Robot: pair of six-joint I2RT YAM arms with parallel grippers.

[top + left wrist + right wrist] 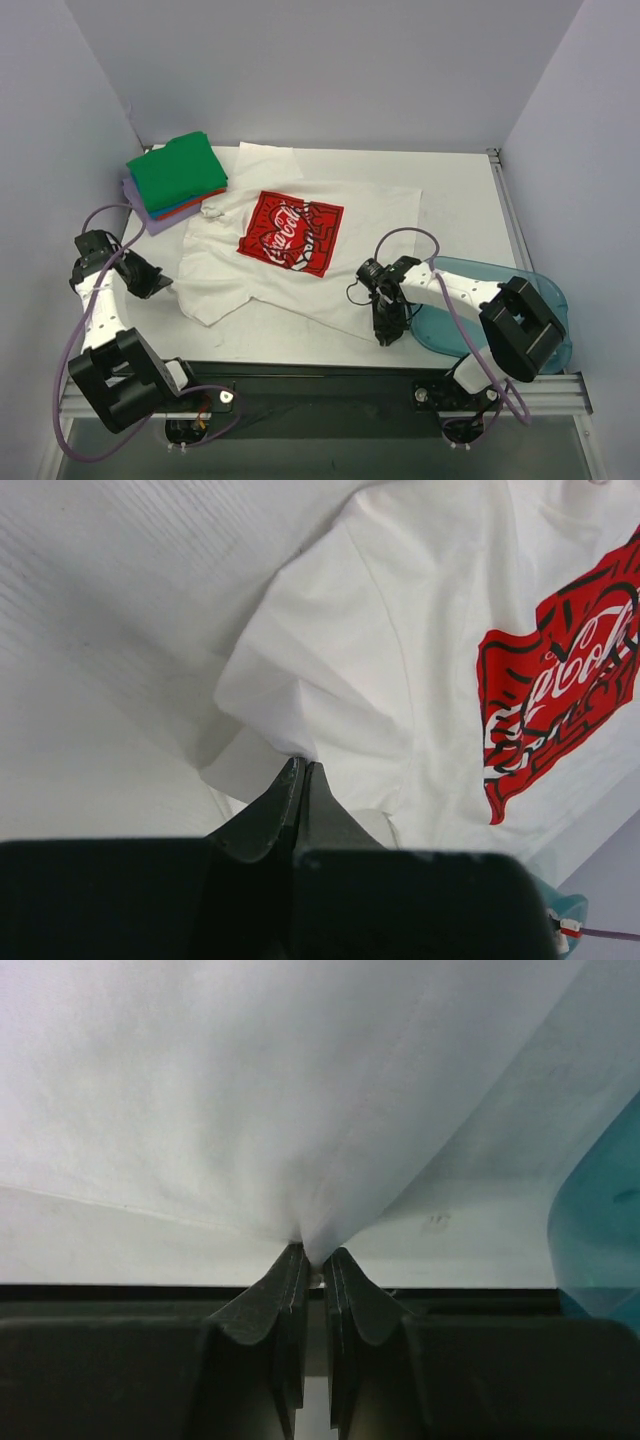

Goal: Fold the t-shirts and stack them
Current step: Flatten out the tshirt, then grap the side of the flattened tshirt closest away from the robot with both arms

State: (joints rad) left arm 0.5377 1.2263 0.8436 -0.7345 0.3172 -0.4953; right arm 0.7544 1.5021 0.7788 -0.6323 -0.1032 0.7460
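The white t-shirt (370, 215) with the red printed logo (291, 232) lies spread out in the middle of the table. My left gripper (160, 282) is shut on its left sleeve edge; the left wrist view shows the fingers (285, 795) pinching white cloth (340, 670). My right gripper (384, 335) is shut on the shirt's near edge, where the cloth (300, 1090) bunches between the fingers (352, 1280). A stack of folded shirts stands at the back left: green (176, 170) on top, then blue, red-orange and lavender (160, 224).
A translucent blue plastic bin (545, 295) sits at the right, close to my right arm, and shows in the right wrist view (600, 1230). Grey walls close in the table on the left, back and right. The table's black front edge (300, 372) is just below the shirt.
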